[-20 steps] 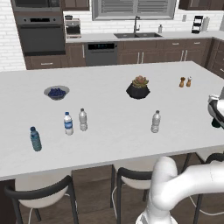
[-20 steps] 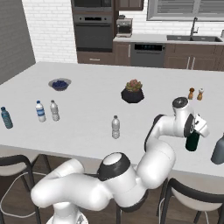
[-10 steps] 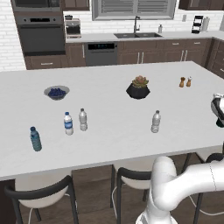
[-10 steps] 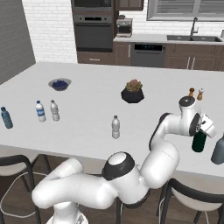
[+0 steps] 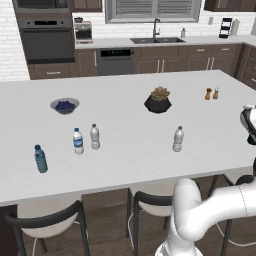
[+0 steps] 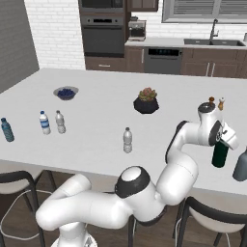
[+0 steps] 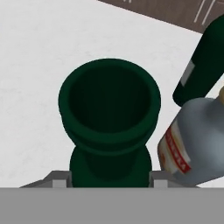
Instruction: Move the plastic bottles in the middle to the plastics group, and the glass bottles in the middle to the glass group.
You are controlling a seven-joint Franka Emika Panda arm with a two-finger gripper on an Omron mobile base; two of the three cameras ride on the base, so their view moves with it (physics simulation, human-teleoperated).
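We are gripping the dark green narrow-necked glass bottle (image 7: pixel 109 127) by its neck, our gripper (image 6: pixel 225 140) closed on it from above; its long axis is running straight down from the hand, upright, base on or just over the white counter (image 6: pixel 111 120) near the right end; just beside it are standing a grey glass bottle with a red label (image 7: pixel 192 144) and another dark green bottle (image 7: pixel 203 65); one clear grey-capped plastic bottle (image 6: pixel 127 140) is waiting well apart to the left.
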